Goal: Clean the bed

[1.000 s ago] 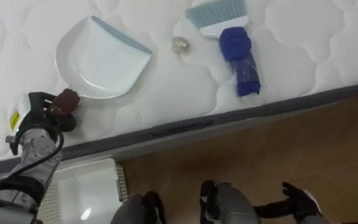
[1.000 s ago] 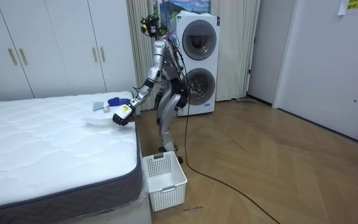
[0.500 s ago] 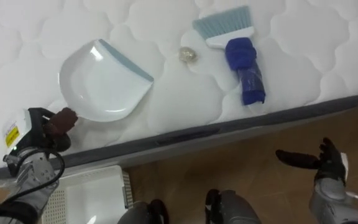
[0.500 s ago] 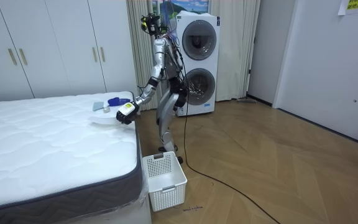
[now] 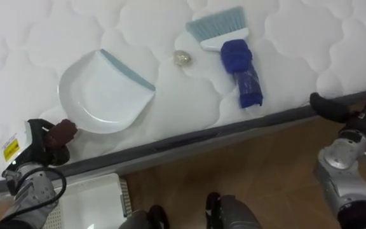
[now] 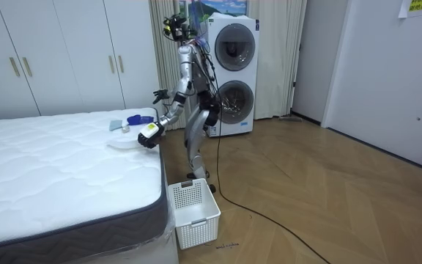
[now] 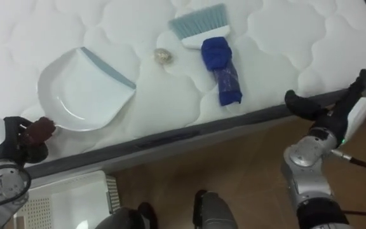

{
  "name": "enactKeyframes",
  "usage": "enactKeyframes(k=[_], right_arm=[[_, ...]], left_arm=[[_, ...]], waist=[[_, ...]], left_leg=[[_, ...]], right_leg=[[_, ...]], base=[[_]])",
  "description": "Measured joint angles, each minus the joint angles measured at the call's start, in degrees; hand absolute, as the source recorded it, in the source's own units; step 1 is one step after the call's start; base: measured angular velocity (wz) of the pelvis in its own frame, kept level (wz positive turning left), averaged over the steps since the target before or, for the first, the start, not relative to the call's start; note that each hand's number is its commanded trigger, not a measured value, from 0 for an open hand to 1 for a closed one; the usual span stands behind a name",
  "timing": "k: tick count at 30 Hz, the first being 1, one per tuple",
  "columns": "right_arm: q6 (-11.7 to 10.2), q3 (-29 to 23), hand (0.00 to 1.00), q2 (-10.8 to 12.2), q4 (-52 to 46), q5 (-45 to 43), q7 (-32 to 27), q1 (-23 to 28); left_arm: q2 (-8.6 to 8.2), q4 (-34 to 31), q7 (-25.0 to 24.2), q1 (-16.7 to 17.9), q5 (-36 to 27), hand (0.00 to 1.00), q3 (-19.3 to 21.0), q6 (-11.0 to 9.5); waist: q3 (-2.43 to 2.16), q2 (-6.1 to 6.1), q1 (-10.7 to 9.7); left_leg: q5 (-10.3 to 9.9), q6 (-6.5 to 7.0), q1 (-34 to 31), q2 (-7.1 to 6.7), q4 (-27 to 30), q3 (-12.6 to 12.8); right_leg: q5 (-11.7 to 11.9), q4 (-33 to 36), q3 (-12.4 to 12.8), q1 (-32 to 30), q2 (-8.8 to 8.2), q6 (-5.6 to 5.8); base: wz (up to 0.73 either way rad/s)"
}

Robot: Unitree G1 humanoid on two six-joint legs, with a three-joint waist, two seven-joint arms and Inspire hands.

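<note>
Now the robot stands on the wood floor (image 6: 306, 198) beside the bed (image 5: 284, 63), with two washing machines (image 6: 233, 44) stacked behind it. Its left hand (image 5: 40, 145) is at the near edge of the bed. Its fingers are curled tight round the brown handle (image 5: 63, 131) of a white dustpan (image 5: 103, 95). The dustpan lies flat on the bed near that edge, with its open blue-grey lip facing the far right. Its inside shows plain white. A small crumpled ball (image 5: 182, 58) lies on the bed just past the lip, outside the dustpan and not touching it. Just to the right of the ball lies a brush (image 5: 237, 60). Its pale blue bristles point to the far edge and its dark blue grip points to the near edge. The ball is between the dustpan and the brush. The right hand (image 5: 359, 121) is up beside the near edge of the bed, right of the brush, with fingers spread and holding nothing. A white basket (image 5: 91, 200) stands on the floor by the bed, below the left arm. It looks empty.
</note>
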Motion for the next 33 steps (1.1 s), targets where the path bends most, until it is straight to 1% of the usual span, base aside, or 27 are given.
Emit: enactKeyframes(k=[1,2,4,6,7,10,11,15,19,20,23,24,26,28,30,33], right_arm=[[-0.35,0.31,0.00,0.01,-0.15,-0.16,-0.44,-0.58],[-0.50,0.78,0.00,-0.01,-0.15,-0.87,-0.99,-1.82],[-0.77,1.75,0.00,-0.08,-0.13,-1.79,-1.31,-3.22],[-1.70,3.59,0.00,-0.13,0.01,-1.97,-1.27,-4.34],[-1.84,4.11,0.00,-0.15,0.30,-1.95,-1.13,-4.63],[-1.84,6.30,0.00,-0.19,0.77,-1.76,-0.27,-5.92],[-1.84,6.74,0.00,-0.20,0.76,-1.78,0.51,-6.37],[-1.84,8.57,0.00,-0.36,1.41,-1.32,3.55,-7.65],[-1.74,11.35,0.00,-0.36,2.63,-0.25,6.60,-7.77],[-1.66,11.90,0.00,-0.35,2.89,0.63,7.43,-7.85],[-1.34,14.05,0.00,-0.33,5.13,4.89,9.75,-9.63],[-0.93,14.20,0.00,-0.33,5.33,5.85,10.62,-9.85],[-0.93,14.83,0.00,-0.36,5.60,7.94,12.19,-10.07],[-0.91,15.84,0.00,-0.27,6.78,9.63,13.95,-10.59],[-0.06,16.55,0.00,-0.26,7.50,9.98,16.13,-10.88],[0.37,17.44,0.00,-0.24,7.81,11.17,17.88,-10.88]], left_arm=[[0.17,0.06,-0.09,-0.05,0.00,1.00,-0.16,0.01],[0.56,0.07,-0.17,-0.24,0.01,1.00,-0.87,-0.01],[0.93,0.07,-0.31,-0.66,0.23,1.00,-2.44,-0.03],[0.98,0.34,-0.70,-1.68,0.47,1.00,-3.27,-0.37],[0.98,0.72,-0.80,-2.16,0.47,1.00,-3.77,-0.41],[1.07,1.74,-2.69,-3.94,0.45,1.00,-4.46,-0.61],[1.08,1.58,-3.26,-4.54,0.46,1.00,-4.49,-0.60],[1.19,1.07,-5.62,-6.62,0.91,1.00,-4.58,-0.59],[1.22,0.94,-6.62,-7.31,0.88,1.00,-5.63,-0.64],[1.23,0.96,-6.76,-7.65,0.87,1.00,-6.15,-0.63],[1.34,0.97,-7.38,-8.20,0.87,1.00,-6.69,-0.58],[1.34,0.96,-7.67,-8.35,0.85,1.00,-6.87,-0.64],[1.35,0.94,-7.96,-8.59,0.84,1.00,-7.07,-0.61],[1.35,0.96,-8.02,-9.00,0.85,1.00,-7.24,-0.59],[1.34,0.82,-8.03,-9.24,0.82,1.00,-7.27,-0.65],[1.33,-0.16,-8.09,-9.26,0.81,1.00,-7.44,-0.65]], waist=[[0.06,-0.13,-0.05],[0.05,-0.42,-0.14],[0.14,-0.62,0.07],[0.49,-1.12,1.00],[0.62,-1.18,1.23],[1.26,-1.19,1.84],[1.45,-1.10,2.31],[1.55,-1.03,3.50],[1.55,-1.04,4.17],[1.57,-1.06,4.66],[1.58,-1.06,4.73],[1.58,-1.06,4.83],[1.61,-1.10,5.05],[1.88,-1.15,5.18],[2.35,-1.04,5.43],[2.42,-1.03,5.94]], left_leg=[[0.01,0.01,-0.01,-0.03,0.00,0.07],[0.01,0.03,-0.13,-0.04,0.02,0.19],[0.01,0.03,-0.14,-0.02,0.14,0.16],[0.02,0.04,-0.09,0.23,0.94,0.18],[0.02,0.04,-0.09,0.31,1.08,0.18],[-0.05,0.11,-0.67,0.80,2.07,0.24],[-0.44,0.34,-0.99,0.95,2.18,0.21],[-0.56,0.50,-2.65,1.01,3.05,-0.11],[-0.57,0.50,-2.81,0.92,3.03,-0.39],[-0.57,0.51,-2.80,0.93,3.03,-0.38],[-0.56,0.52,-2.87,0.91,2.97,-0.39],[-0.56,0.52,-2.89,0.89,2.96,-0.39],[-0.57,0.54,-2.90,0.82,2.97,-0.43],[-0.57,0.55,-2.92,0.76,2.98,-0.50],[-0.56,0.56,-3.16,0.74,3.02,-0.69],[-0.56,0.56,-3.75,0.67,3.04,-1.12]], right_leg=[[-0.02,0.06,0.08,-0.06,-0.04,0.04],[0.00,0.13,0.30,-0.34,-0.05,0.11],[0.02,0.10,0.30,-0.34,-0.06,0.14],[0.01,0.29,0.36,-0.24,0.08,0.12],[0.01,0.36,0.32,-0.18,0.10,0.11],[-0.22,1.06,0.09,-0.24,0.13,0.01],[-0.31,1.25,-0.06,-0.59,0.19,0.00],[-0.26,2.04,-0.37,-2.00,0.01,-0.06],[-0.27,1.99,-0.61,-1.98,-0.06,-0.06],[-0.28,2.00,-0.61,-1.98,-0.06,-0.05],[-0.37,1.98,-1.09,-1.83,-0.36,-0.12],[-0.41,1.98,-1.19,-1.79,-0.44,-0.10],[-0.44,1.98,-1.19,-1.79,-0.50,-0.04],[-0.47,2.04,-1.25,-1.77,-0.55,0.00],[-0.50,2.00,-1.43,-1.81,-0.56,0.01],[-0.69,2.00,-1.86,-2.08,-0.64,-0.08]], base=[[0.00],[-0.03],[-0.02],[-0.03],[0.00],[0.04],[0.00],[0.02],[0.04],[0.00],[0.04],[0.07],[0.02],[0.00],[0.03],[0.06]])
